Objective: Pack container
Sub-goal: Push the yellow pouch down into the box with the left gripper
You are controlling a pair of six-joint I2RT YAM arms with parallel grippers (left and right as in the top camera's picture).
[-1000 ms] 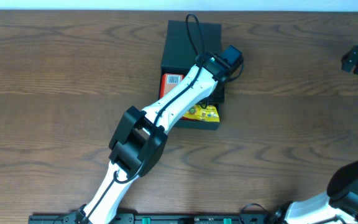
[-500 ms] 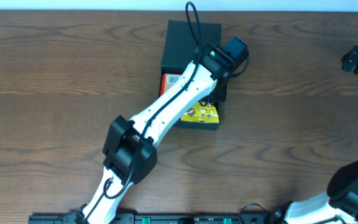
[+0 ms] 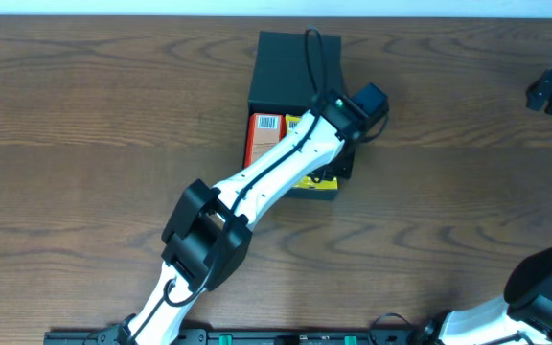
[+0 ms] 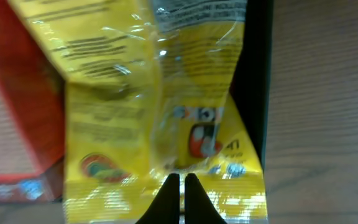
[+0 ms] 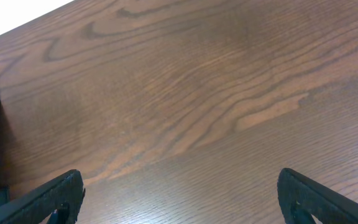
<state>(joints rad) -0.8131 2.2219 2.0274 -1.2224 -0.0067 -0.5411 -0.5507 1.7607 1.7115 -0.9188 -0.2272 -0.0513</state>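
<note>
Left gripper (image 4: pixel 180 180) pressed together, nothing pinched, tips just above yellow snack bag (image 4: pixel 160 106). Container (image 3: pixel 286 62) directly under me, mid-surface toward far edge, long axis far-to-near; lid flap looks laid open toward far edge. Red box (image 4: pixel 11 99) beside bag; black container wall on bag's other side. Right gripper (image 5: pixel 179 186) spread wide, well apart near right edge, over bare surface (image 5: pixel 229 93). Left arm nearer.
</note>
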